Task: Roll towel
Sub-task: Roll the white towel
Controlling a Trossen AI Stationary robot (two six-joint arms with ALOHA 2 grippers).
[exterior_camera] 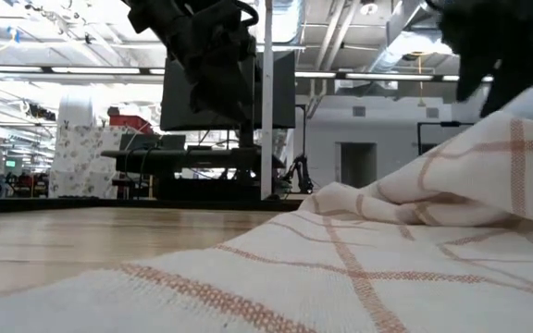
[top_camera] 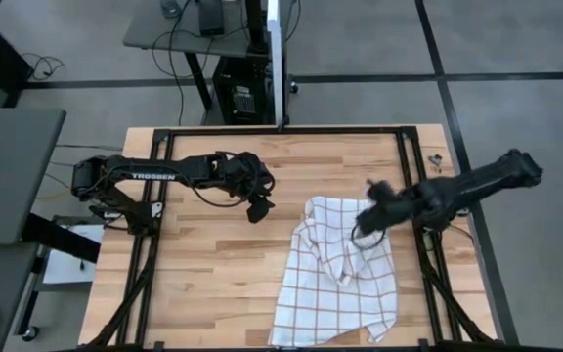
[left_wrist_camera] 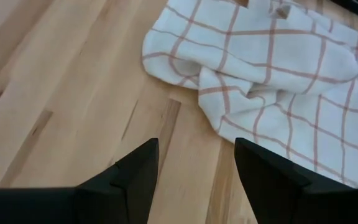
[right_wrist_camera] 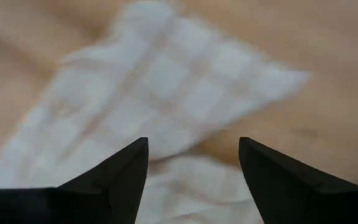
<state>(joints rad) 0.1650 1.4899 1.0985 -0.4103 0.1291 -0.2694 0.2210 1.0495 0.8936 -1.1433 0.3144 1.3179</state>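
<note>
Checked towel [top_camera: 335,274] shown lying crumpled on the wooden counter [top_camera: 203,284], toward four o'clock of the counter's middle, its far edge bunched into folds and its near part spread flat; no roll is formed yet. The right gripper [top_camera: 368,223] is poised above the bunched edge, at about one o'clock of the towel's middle, jaws wide and empty, presumably placed for a fresh hold on the fold. The left gripper [top_camera: 259,208] is held at ten o'clock of the towel, above bare wood, jaws part open, nothing held, apparently kept clear in waiting.
</note>
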